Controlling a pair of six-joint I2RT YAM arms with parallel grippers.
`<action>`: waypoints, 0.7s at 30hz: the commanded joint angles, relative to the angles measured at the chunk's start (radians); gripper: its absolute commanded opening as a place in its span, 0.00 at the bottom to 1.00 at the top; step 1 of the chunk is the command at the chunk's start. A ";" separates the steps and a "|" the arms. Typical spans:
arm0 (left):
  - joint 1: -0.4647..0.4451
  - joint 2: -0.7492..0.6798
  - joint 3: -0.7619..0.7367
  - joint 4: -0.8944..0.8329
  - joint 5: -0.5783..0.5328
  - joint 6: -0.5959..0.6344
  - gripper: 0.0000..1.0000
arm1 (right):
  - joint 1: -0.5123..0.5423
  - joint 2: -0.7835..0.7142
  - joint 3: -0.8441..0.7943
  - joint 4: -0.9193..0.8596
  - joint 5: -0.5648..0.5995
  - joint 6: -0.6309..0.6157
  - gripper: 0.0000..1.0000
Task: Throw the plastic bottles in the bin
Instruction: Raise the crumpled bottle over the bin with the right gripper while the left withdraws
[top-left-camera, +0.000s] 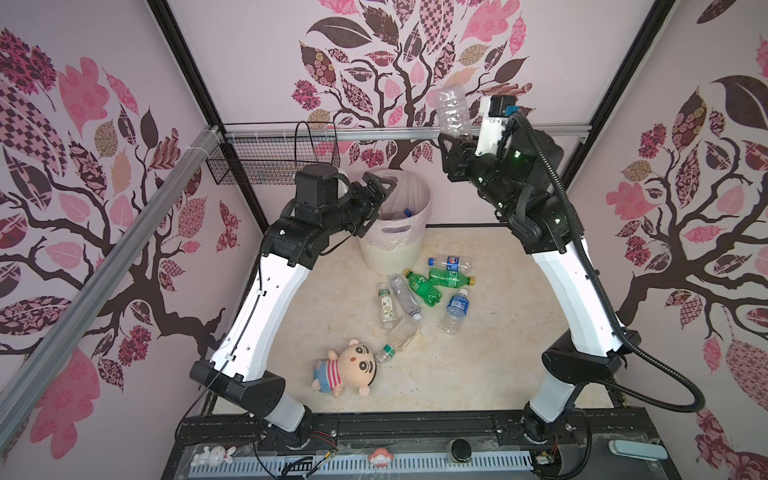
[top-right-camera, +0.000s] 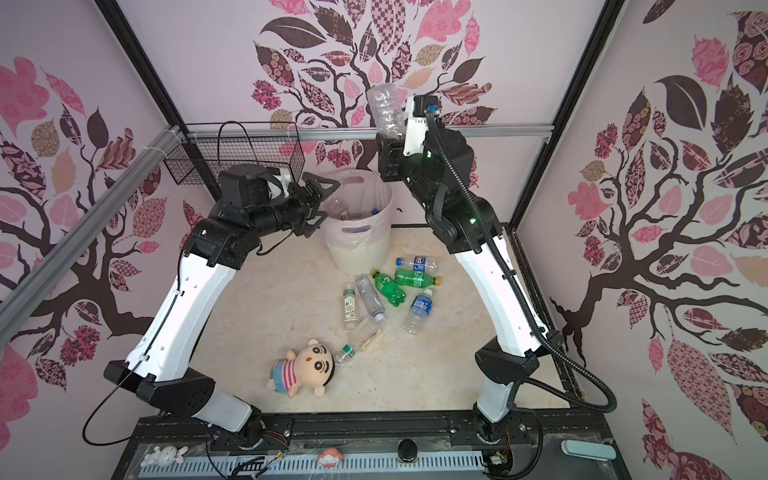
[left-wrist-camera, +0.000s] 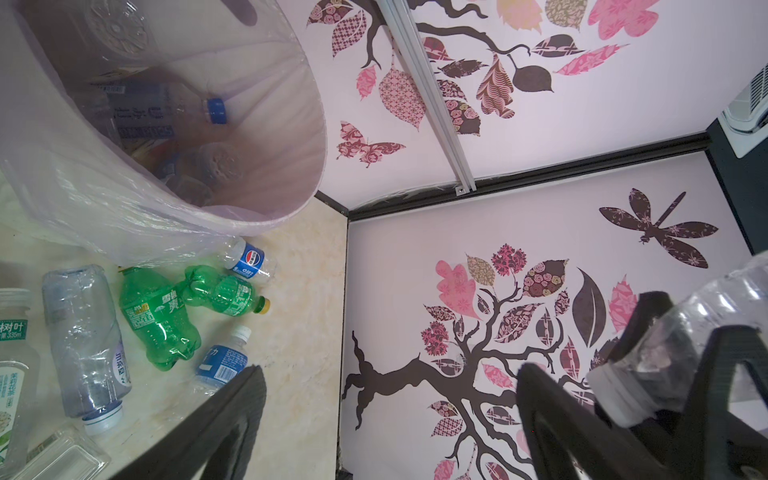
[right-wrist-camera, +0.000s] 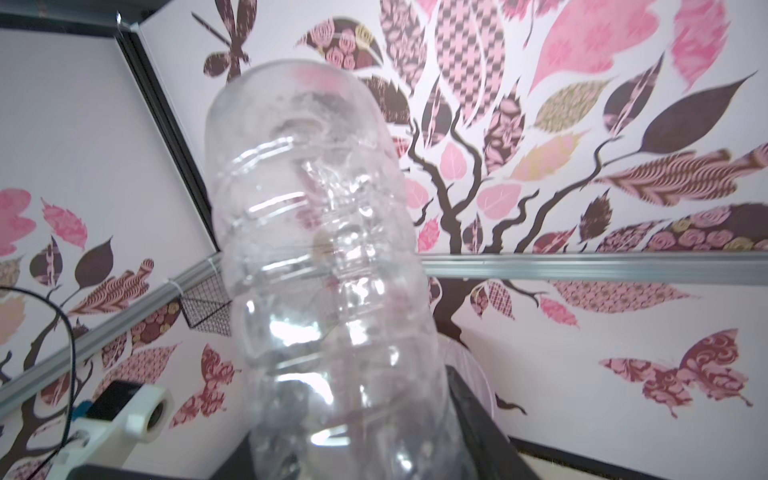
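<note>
1. The left tool is hovering at the rim of the cream ribbed bin, its jaws spread wide with nothing between them.
2. The right tool is clenching a clear bottle near its neck, base pointing up, raised high and to the right of the bin in both top views.
3. The bin, lined with a pale pink bag, is standing at the far side of the desk. A blue-capped bottle is lying inside among others.
4. Several more bottles are lying on the desk in front of the bin, a green bottle touching a second green bottle.
5. A plush doll is lying nearer the front, with a small bottle at its head.
</note>
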 joint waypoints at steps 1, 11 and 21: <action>0.002 -0.026 0.013 -0.036 -0.023 0.027 0.97 | -0.006 0.038 0.035 0.120 0.076 -0.050 0.51; 0.026 -0.068 -0.037 -0.081 -0.032 0.042 0.97 | -0.016 0.356 0.094 0.004 0.087 0.038 0.67; 0.049 -0.099 -0.118 -0.082 -0.025 0.045 0.97 | -0.035 0.331 0.112 0.011 0.103 0.042 0.97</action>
